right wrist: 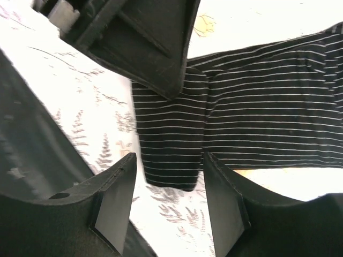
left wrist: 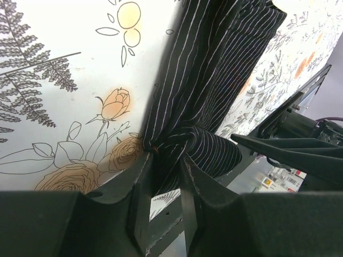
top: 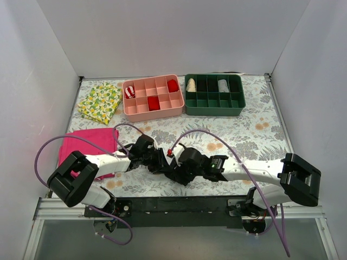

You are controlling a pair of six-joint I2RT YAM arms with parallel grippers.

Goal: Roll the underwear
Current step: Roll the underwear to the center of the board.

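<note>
At near-centre of the table [top: 260, 124], both arms are reaching in low toward each other, forearms lying almost flat, wrists nearly meeting. Left gripper [top: 153, 158] is angling down and right. Its fingers [left wrist: 138, 206] are squeezing together on a bunched fold of the underwear [left wrist: 214, 75], with the fabric pinched at the tips. Right gripper [right wrist: 169, 160] is pointing left with its fingers [right wrist: 115, 201] standing apart, straddling the garment's short end. Can't tell if they're touching it.

White cloth with fern and flower print is covering the table, and plain white walls are boxing it in on three sides. Magenta cloth [top: 89, 142] is lying folded by the left arm, with the lemon-print cloth [top: 100, 101] behind it. Pink divided tray [top: 154, 114] and green divided tray [top: 214, 111] are sitting side by side at the far edge, some compartments holding rolled items.

Underwear is showing black with thin white stripes, lying flat past the pinch.
- Left wrist view: long axis is running away from the fingers, up and right.
- Right wrist view: it's stretching left-right across the frame, stripes along its length, folded end facing left.
- Top view: arms are hiding most of it.
</note>
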